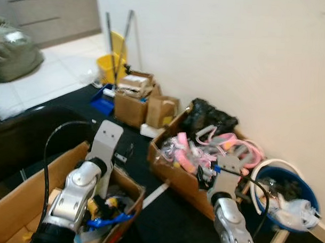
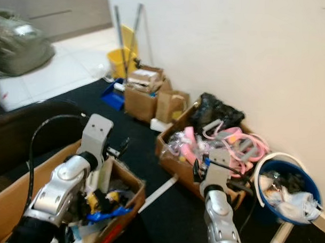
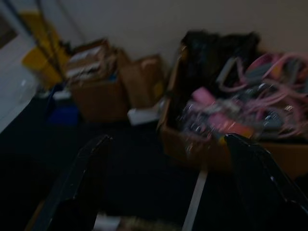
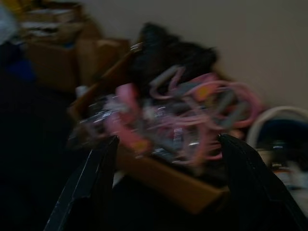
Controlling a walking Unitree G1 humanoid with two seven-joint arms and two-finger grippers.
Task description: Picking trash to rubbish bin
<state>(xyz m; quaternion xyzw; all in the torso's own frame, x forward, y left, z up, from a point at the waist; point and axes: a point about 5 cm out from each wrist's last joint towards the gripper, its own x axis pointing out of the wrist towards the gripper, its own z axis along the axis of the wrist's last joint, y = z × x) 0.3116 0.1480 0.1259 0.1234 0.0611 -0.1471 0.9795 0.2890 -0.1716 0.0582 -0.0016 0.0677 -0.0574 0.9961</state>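
A blue rubbish bin (image 2: 305,180) with a white hoop on its rim stands by the wall at the right, with crumpled white trash (image 2: 296,205) inside. Beside it is a cardboard box (image 1: 176,178) heaped with pink and grey plastic hangers (image 1: 225,147) and wrappers. My right gripper (image 4: 168,138) is open and empty, and faces this box from just in front. At the lower left an open cardboard box (image 1: 21,202) holds blue and yellow scraps (image 1: 103,222). My left gripper (image 3: 167,139) is low over the mat just beyond that box, open, holding nothing.
A black bag (image 1: 208,118) lies at the far end of the hanger box. Further along the wall are a brown paper bag (image 1: 162,111), a small full carton (image 1: 132,102), a blue tray (image 1: 103,104) and a yellow mop bucket (image 1: 108,66). A black mat (image 1: 170,218) lies between the boxes.
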